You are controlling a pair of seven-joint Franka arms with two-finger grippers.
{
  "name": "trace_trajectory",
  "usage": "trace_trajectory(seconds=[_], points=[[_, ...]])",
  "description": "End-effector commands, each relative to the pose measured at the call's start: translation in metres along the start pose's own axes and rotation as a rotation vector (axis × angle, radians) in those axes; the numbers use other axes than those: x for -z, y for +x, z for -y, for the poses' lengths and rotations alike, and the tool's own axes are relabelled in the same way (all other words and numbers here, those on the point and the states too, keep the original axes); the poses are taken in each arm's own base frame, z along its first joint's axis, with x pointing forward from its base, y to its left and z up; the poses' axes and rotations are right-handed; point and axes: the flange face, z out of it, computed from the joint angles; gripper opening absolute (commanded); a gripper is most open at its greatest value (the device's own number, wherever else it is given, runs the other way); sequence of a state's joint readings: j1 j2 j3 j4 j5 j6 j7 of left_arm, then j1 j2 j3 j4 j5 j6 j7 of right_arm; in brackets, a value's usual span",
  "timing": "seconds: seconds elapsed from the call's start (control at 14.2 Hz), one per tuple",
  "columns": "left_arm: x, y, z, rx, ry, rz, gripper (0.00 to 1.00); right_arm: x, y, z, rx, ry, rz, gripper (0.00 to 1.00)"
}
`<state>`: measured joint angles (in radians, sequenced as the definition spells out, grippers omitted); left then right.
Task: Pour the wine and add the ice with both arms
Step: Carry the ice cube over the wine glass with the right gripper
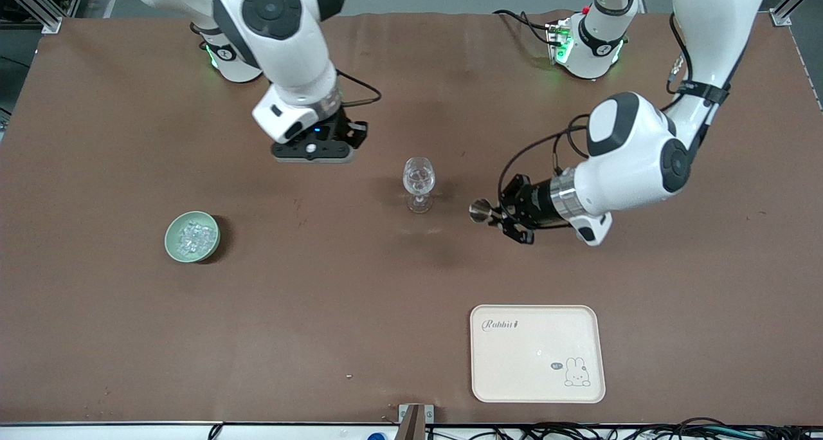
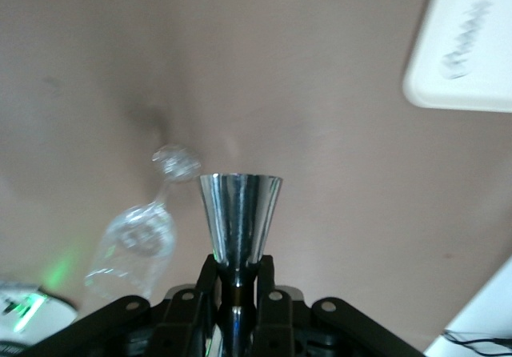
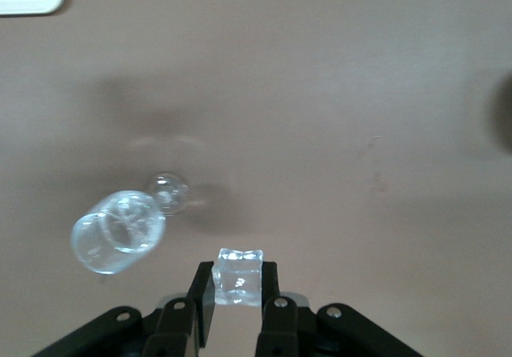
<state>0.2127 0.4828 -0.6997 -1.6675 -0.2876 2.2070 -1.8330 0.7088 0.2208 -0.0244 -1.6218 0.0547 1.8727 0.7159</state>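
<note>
While the left gripper (image 2: 238, 293) fingers clamp a metal jigger (image 2: 238, 213) mid-tabletop, the right gripper (image 3: 238, 293) fingers pinch an ice cube (image 3: 238, 277) near the wine glass (image 1: 418, 184).

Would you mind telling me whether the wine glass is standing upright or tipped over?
Upright: the wine glass stands on its foot on the table, bowl above stem, between the two grippers.
</note>
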Motion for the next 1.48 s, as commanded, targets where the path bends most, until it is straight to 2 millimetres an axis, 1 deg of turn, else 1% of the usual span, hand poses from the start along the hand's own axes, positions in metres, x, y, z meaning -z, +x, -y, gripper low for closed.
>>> trace_trajectory(seconds=[0.0, 0.07, 0.14, 0.21, 0.28, 0.35, 0.42, 0.49, 0.56, 0.63, 0.7, 0.77, 0.84, 0.98, 1.05, 1.19, 1.27, 1.41], points=[[0.019, 0.033, -0.051, 0.008, -0.05, 0.028, 0.01, -0.03, -0.018, 0.045, -0.051, 0.03, -0.012, 0.0], [0.025, 0.05, -0.062, 0.03, -0.063, 0.042, 0.01, -0.039, -0.023, 0.056, -0.06, 0.034, -0.015, 0.0], [0.03, 0.071, -0.074, 0.048, -0.074, 0.056, 0.01, -0.05, -0.036, 0.071, -0.057, 0.033, -0.011, 0.0], [0.028, 0.094, -0.085, 0.042, -0.075, 0.072, 0.01, -0.064, -0.044, 0.084, -0.06, 0.029, -0.007, 0.0], [0.025, 0.111, -0.092, 0.047, -0.074, 0.086, 0.01, -0.074, -0.051, 0.095, -0.064, 0.038, -0.014, 0.0], [0.022, 0.122, -0.101, 0.052, -0.08, 0.099, 0.01, -0.084, -0.056, 0.104, -0.074, 0.047, -0.021, 0.0], [0.017, 0.131, -0.109, 0.053, -0.087, 0.113, 0.01, -0.09, -0.056, 0.109, -0.096, 0.059, -0.03, 0.0], [0.011, 0.139, -0.116, 0.047, -0.1, 0.127, 0.01, -0.094, -0.054, 0.112, -0.099, 0.07, -0.04, 0.0], [0.012, 0.145, -0.123, 0.037, -0.146, 0.135, 0.01, -0.1, -0.052, 0.112, -0.1, 0.071, -0.045, 0.0], [0.01, 0.158, -0.131, 0.046, -0.188, 0.151, 0.01, -0.102, -0.05, 0.114, -0.097, 0.071, -0.051, 0.0], [0.009, 0.165, -0.134, 0.048, -0.206, 0.171, 0.01, -0.107, -0.049, 0.115, -0.096, 0.065, -0.051, 0.0], [0.006, 0.169, -0.136, 0.035, -0.227, 0.199, 0.01, -0.109, -0.048, 0.117, -0.094, 0.065, -0.055, 0.0], [0.001, 0.178, -0.14, 0.018, -0.253, 0.235, 0.01, -0.11, -0.045, 0.116, -0.095, 0.071, -0.064, 0.01], [-0.01, 0.199, -0.147, 0.026, -0.279, 0.349, 0.01, -0.109, -0.043, 0.116, -0.095, 0.074, -0.07, 0.01], [-0.017, 0.204, -0.148, 0.016, -0.283, 0.378, 0.01, -0.111, -0.042, 0.115, -0.096, 0.07, -0.07, 0.02], [-0.024, 0.221, -0.153, 0.011, -0.299, 0.412, 0.01, -0.114, -0.043, 0.116, -0.086, 0.059, -0.076, 0.03], [-0.029, 0.233, -0.155, 0.019, -0.308, 0.43, 0.01, -0.114, -0.042, 0.115, -0.078, 0.05, -0.089, 0.03], [-0.037, 0.242, -0.156, -0.01, -0.326, 0.464, 0.01, -0.114, -0.039, 0.113, -0.071, 0.04, -0.102, 0.07]])
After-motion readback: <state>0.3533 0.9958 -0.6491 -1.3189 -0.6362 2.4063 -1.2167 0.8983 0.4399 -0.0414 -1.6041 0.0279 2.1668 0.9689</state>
